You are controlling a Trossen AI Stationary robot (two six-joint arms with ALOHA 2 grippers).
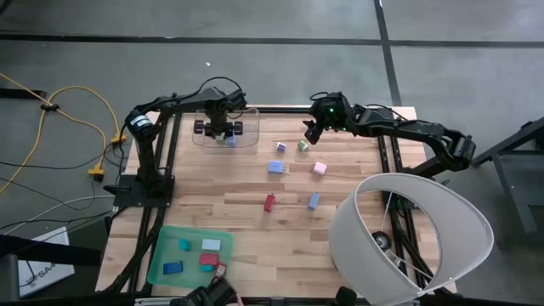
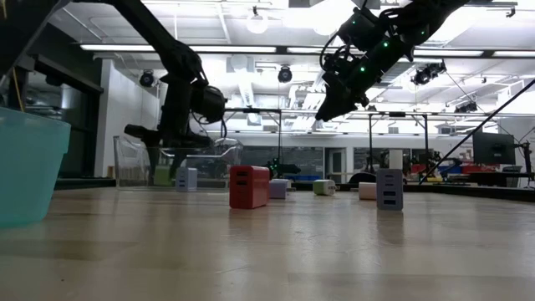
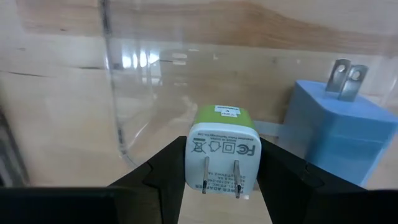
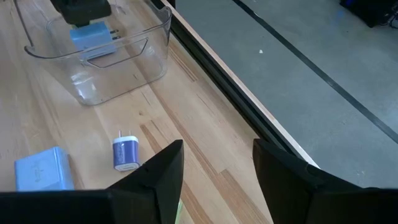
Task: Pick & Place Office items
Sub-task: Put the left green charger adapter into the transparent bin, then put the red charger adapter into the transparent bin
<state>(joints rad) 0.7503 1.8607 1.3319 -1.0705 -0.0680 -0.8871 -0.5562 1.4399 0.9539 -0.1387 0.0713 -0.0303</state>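
One green-white plug (image 3: 221, 152), small, rigid and likely light and smooth, sits pinched by its flat sides in the left gripper (image 3: 221, 180) over the bin (image 1: 225, 129); the right gripper (image 4: 214, 168) hovers open, empty.

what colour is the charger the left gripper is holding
White on the pronged face with a green body; the charger shows best in the left wrist view, clamped in the left gripper.

Two slender black jointed arms are seen. A silver band is carried at one joint of the left arm (image 1: 140, 126), and black cables are looped above its wrist. A green light is lit on the right arm (image 1: 387, 123). Each hand is formed of two matte black, angular fingers (image 4: 161, 171).
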